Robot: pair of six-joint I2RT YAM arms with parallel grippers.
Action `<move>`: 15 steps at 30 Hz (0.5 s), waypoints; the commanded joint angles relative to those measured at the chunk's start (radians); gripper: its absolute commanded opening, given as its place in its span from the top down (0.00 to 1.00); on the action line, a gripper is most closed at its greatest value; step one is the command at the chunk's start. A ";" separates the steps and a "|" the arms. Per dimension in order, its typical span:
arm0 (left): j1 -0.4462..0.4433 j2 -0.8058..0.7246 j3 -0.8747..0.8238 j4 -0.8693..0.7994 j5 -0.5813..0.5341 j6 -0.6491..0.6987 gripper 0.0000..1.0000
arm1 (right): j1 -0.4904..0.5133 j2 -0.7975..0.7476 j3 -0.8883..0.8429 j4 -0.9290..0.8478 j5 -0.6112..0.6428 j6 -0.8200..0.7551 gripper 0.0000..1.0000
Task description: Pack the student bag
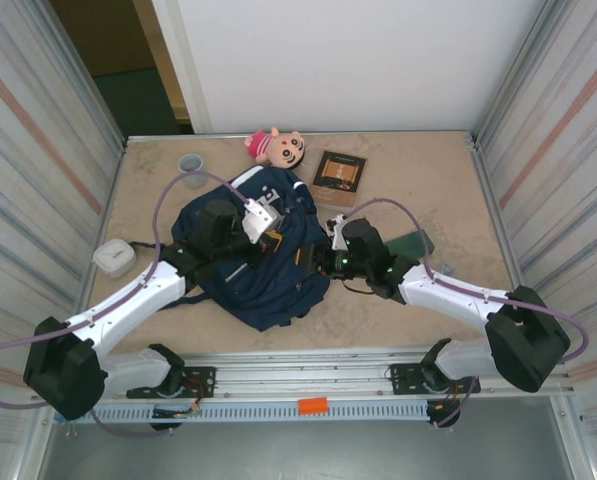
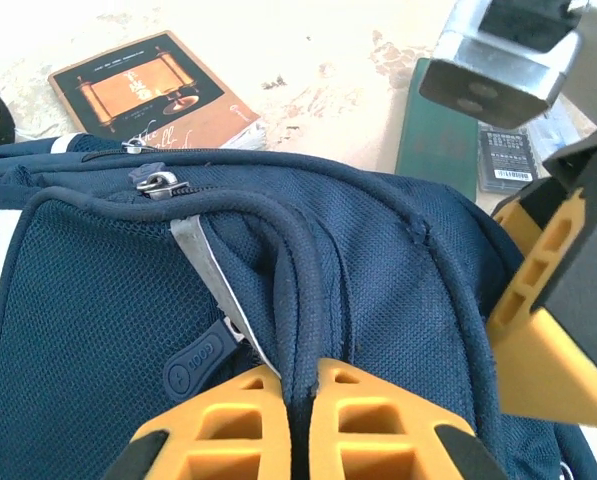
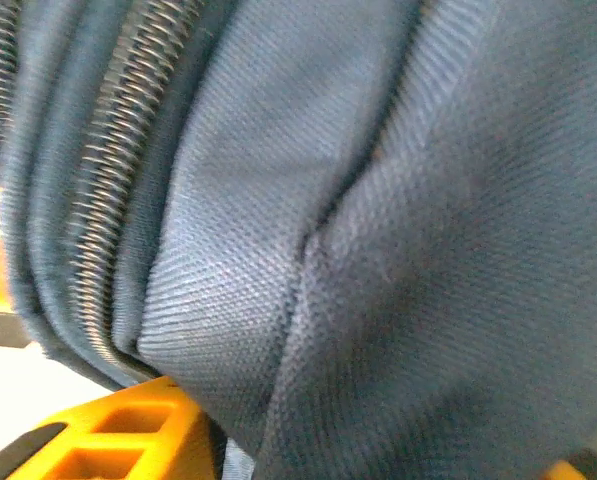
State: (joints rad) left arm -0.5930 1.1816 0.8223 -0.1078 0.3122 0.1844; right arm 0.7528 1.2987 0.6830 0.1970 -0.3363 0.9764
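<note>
The student bag (image 1: 263, 275), navy blue with white patches, lies in the middle of the table between both arms. My left gripper (image 2: 298, 375) is over its top, shut on a raised piped seam beside a zip and a rubber pull tag (image 2: 198, 362). My right gripper (image 1: 325, 262) is at the bag's right edge. In the right wrist view a thick fold of the bag's fabric (image 3: 378, 250) beside a zip fills the space between the fingers (image 3: 128, 440), which press against it. That gripper's orange fingers (image 2: 538, 330) stand at the right of the left wrist view.
A dark book (image 1: 338, 174) lies behind the bag, and a pink doll (image 1: 276, 147) and a grey cup (image 1: 192, 163) stand at the back. A green notebook (image 1: 414, 243) is at the right. A white box (image 1: 113, 258) lies at the left. Metal walls enclose the table.
</note>
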 commanded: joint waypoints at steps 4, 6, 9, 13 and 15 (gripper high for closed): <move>0.042 -0.022 0.059 0.040 -0.054 -0.009 0.95 | 0.038 -0.028 -0.026 0.174 0.121 0.137 1.00; 0.046 -0.033 0.090 -0.028 -0.085 -0.067 0.80 | 0.074 -0.023 -0.012 0.188 0.182 0.148 1.00; 0.023 -0.080 0.109 -0.158 -0.090 -0.187 0.63 | 0.117 -0.013 0.035 0.156 0.252 0.153 1.00; -0.081 -0.186 0.083 -0.310 -0.284 -0.415 0.60 | 0.161 0.006 0.073 0.152 0.325 0.175 1.00; -0.137 -0.246 0.062 -0.380 -0.358 -0.535 0.59 | 0.181 0.012 0.087 0.152 0.356 0.182 1.00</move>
State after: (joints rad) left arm -0.6785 1.0096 0.8864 -0.3424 0.1062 -0.1291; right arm 0.9138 1.3144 0.7021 0.2901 -0.0834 1.1259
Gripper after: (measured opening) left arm 0.406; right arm 0.056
